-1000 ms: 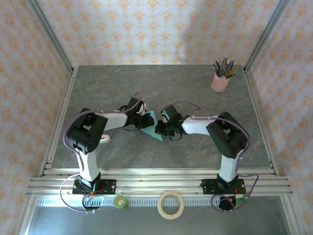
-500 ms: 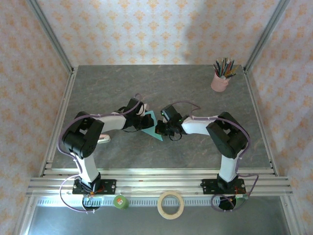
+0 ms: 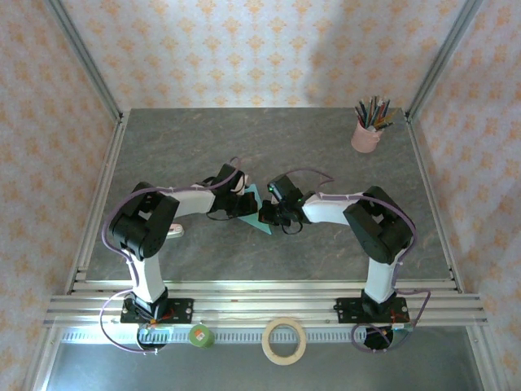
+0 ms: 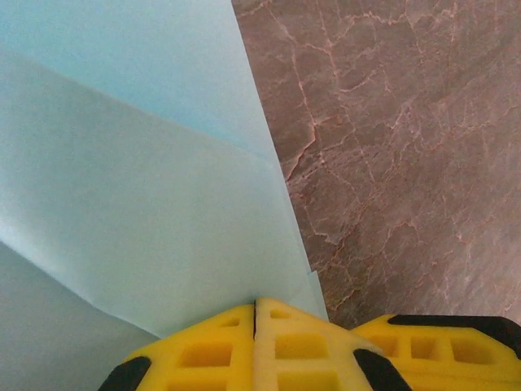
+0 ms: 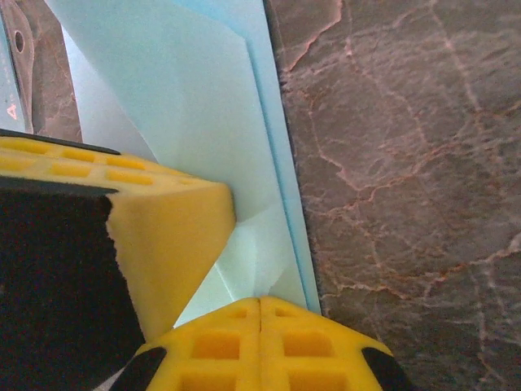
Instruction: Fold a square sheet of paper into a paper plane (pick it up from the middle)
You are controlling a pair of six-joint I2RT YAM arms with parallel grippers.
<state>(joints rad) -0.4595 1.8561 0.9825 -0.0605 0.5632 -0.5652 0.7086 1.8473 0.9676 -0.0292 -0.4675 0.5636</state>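
Here the grey marble-patterned table [image 3: 326,147] carries the whole job, and near its middle, a little left of centre, lies the thin light turquoise sheet of paper [image 3: 258,221], already creased into a smaller pointed shape. In the overhead view its long axis runs from the far side toward the near edge, leaning slightly right, with the sharp end nearest the near edge.

My two arms meet over it from opposite sides. My left gripper [image 4: 256,316] comes in from the table's left edge and sits on the sheet's left half. My right gripper [image 5: 259,316] comes in from the right edge and sits against its right side. Neither is the nearer; both are at the paper, with the sheet between them.

Both pairs of yellow foam pads are closed flat against each other, with no gap at the seam. From each wrist the paper spreads straight away from the tips, its long folded edge running directly ahead and bare stone to the right. Whether a layer is nipped between either pair, or the tips merely press down on it, I cannot tell.

Beside my right tips a second yellow foam pad [image 5: 171,236] stands on the sheet; I take it for my left gripper's.

I judge the next crease must follow that long edge.
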